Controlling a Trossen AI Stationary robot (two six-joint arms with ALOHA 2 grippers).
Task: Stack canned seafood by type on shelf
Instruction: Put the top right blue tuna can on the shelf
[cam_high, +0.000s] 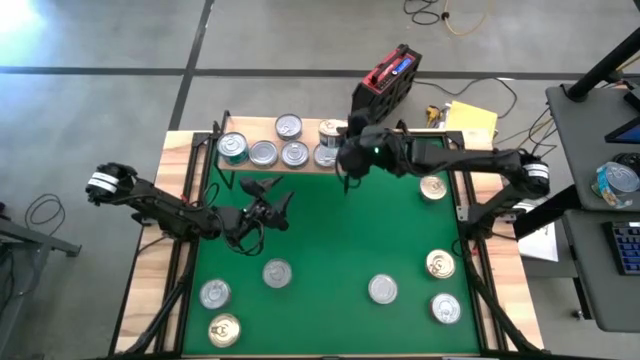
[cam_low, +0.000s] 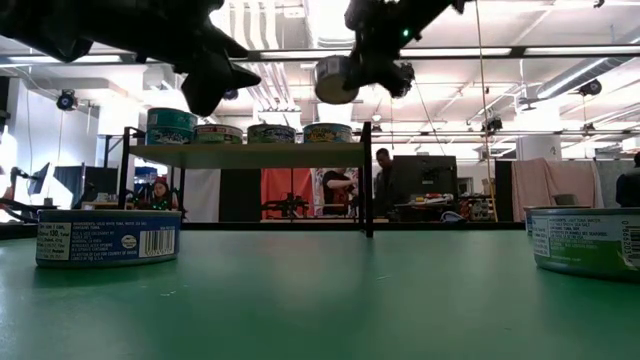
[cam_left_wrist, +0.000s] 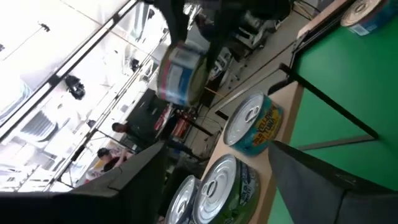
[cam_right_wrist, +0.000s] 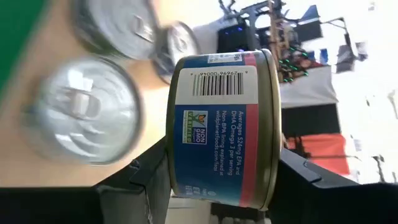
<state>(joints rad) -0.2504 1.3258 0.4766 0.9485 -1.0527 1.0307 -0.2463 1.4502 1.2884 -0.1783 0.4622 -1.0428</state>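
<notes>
Table first, pale wood under a green mat, with the shelf standing at the mat's twelve o'clock edge and already carrying a row of tins, presumably grouped by kind. Loose tins wait along the six o'clock side and down the three o'clock edge, within reach of either arm.

The right gripper hovers just past the shelf's three o'clock end, jaws closed on a blue-and-red tin held nearly upright (its lid facing up), likely because it must be levelled and lowered before it can sit on a stack. The left gripper hangs over the mat at about nine o'clock of centre, jaws spread and empty, apparently between picks.

From above the carried tin shows beside the gripper; the low view shows it raised clear above the shelf top, and the right wrist view gives its label and barcode. The left wrist view shows teal-sided tins lined on the shelf.
</notes>
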